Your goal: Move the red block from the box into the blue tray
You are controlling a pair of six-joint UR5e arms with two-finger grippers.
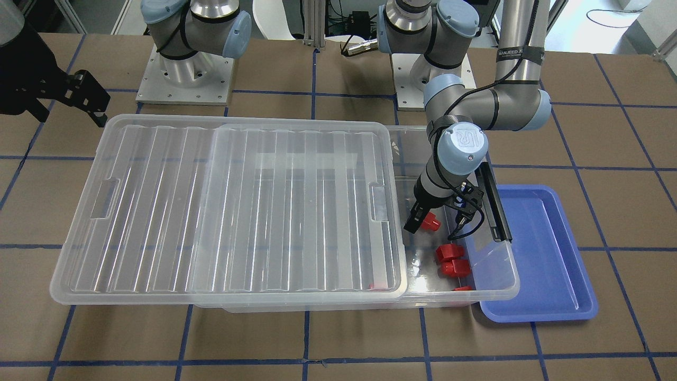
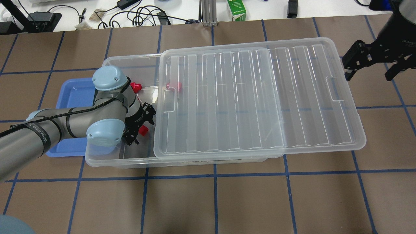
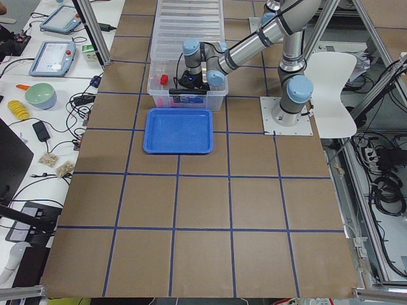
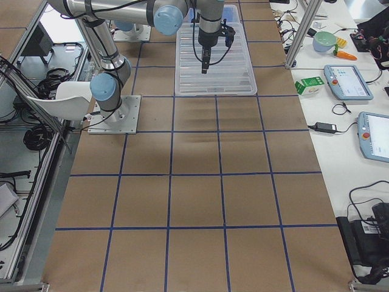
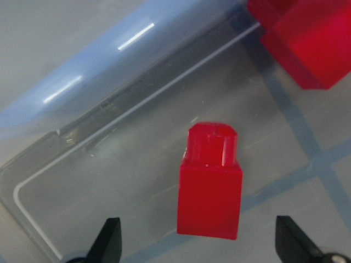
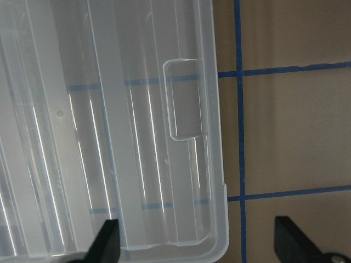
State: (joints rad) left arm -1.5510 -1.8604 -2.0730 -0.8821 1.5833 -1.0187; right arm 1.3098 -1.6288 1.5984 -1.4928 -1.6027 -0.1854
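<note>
The box [image 1: 492, 288] is a clear bin whose ribbed lid [image 1: 238, 206] is slid aside, leaving the end by the blue tray [image 1: 550, 264] uncovered. My left gripper [image 1: 436, 225] is open and reaches down into that uncovered end. A red block [image 5: 210, 183] lies on the box floor between its fingertips [image 5: 109, 238], with gaps on both sides. The same block shows in the overhead view [image 2: 143, 130]. My right gripper [image 2: 370, 73] is open and empty, hovering over the lid's far end. The tray holds nothing.
Other red blocks [image 1: 449, 252] lie in the box near the tray-side wall, and one [image 2: 175, 86] sits under the lid's edge. A black latch bar [image 1: 494, 203] runs along the box's short side next to the tray. Brown table with blue tape lines lies all around.
</note>
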